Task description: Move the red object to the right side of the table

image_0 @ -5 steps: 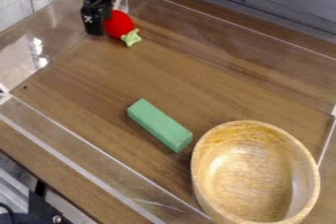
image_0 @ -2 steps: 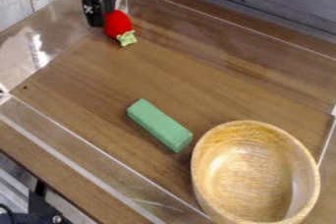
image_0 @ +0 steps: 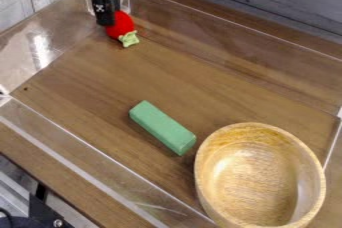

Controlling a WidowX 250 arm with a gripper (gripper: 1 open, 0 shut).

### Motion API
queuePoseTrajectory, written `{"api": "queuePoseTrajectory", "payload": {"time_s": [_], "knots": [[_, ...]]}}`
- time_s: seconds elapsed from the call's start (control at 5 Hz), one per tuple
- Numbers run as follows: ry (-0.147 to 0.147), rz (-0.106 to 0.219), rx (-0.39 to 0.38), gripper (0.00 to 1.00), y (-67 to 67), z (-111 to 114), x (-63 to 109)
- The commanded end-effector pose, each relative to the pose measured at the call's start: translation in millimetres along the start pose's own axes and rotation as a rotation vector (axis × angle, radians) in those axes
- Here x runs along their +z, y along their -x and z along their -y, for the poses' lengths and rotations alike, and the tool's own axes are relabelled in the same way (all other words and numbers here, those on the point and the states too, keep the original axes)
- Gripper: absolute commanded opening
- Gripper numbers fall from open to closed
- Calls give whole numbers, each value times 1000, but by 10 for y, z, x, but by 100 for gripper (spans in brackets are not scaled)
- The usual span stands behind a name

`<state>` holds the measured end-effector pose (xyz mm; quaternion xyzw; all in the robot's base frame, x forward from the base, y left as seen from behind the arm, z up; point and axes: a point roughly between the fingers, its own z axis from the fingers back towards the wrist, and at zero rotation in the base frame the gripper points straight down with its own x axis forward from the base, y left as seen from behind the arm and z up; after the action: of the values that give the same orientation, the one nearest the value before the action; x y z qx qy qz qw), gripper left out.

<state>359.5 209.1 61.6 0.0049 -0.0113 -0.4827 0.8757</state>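
One brown wood-grain tabletop [image_0: 227, 82], edged by low clear plastic walls, carried three loose things. A single small, rounded, matte red toy fruit [image_0: 122, 26] with a light green leafy tip lay close to the tabletop's far left corner, its green tip pointing toward the middle of the board. One black robot gripper [image_0: 107, 10] stood over that same corner, pointing down, its dark fingers spread wide, with the nearer finger right against the fruit's far side; whether it actually touched the fruit could not be told, and the fruit rested on the wood rather than being lifted. One flat green rectangular block [image_0: 162, 127] lay on its broad face near the middle of the tabletop, somewhat toward the near edge, set at a slant to the edges and well apart from the fruit. One round, light wooden bowl [image_0: 261, 180] sat upright at the near right corner, just beside the block's right end, and nothing lay inside it.
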Motion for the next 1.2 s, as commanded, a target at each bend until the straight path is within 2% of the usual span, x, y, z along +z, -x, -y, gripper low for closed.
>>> {"api": "queuePoseTrajectory", "payload": {"time_s": [0.0, 0.2, 0.4, 0.8, 1.0], "knots": [[-67, 2, -7, 100, -29, -114, 127], [-64, 1, 24, 0, -77, -96, 46], [-67, 13, 66, 0, -145, -53, 151], [-84, 70, 7, 0, -170, 119, 649], [-76, 100, 1, 0, -349, 248, 796]]}}
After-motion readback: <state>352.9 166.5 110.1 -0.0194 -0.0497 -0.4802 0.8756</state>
